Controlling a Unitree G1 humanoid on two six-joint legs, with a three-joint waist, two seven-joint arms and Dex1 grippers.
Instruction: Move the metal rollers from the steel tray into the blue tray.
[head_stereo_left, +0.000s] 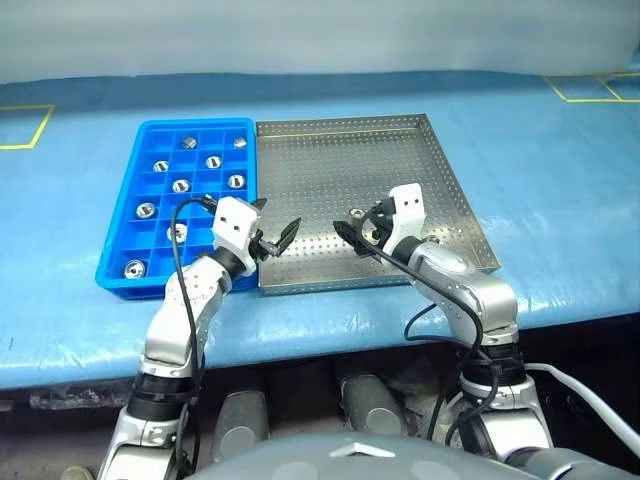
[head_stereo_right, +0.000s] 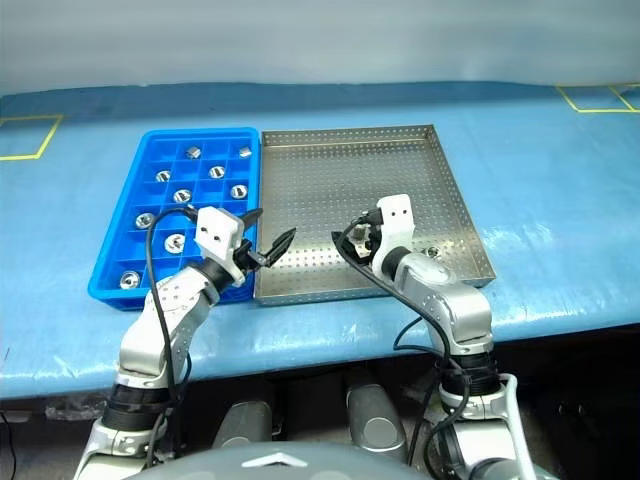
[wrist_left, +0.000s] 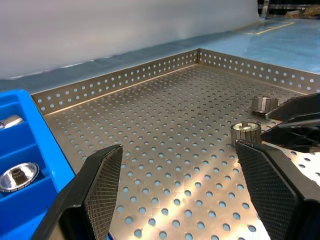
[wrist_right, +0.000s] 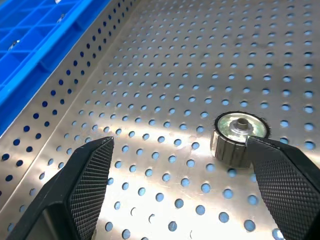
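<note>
Head views: the blue tray (head_stereo_left: 120, 262), centre-left, holds shiny metal rollers (head_stereo_left: 181, 185) in separate cells; the perforated steel tray (head_stereo_left: 350, 150) adjoins it on the right. Left gripper (head_stereo_left: 274, 228) and right gripper (head_stereo_left: 352, 228) hover, jaws wide and empty, over the steel tray's near half.

Left wrist view: two ribbed rollers at centre-right.

Right wrist view: one ribbed, hollow-centred roller (wrist_right: 240, 137) at centre-right, beside one finger (wrist_right: 287, 187).

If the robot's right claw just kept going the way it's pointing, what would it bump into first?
Most likely the steel tray floor: the open right gripper slants down at it. A metal roller lies beside one finger, probably just off the line.
</note>
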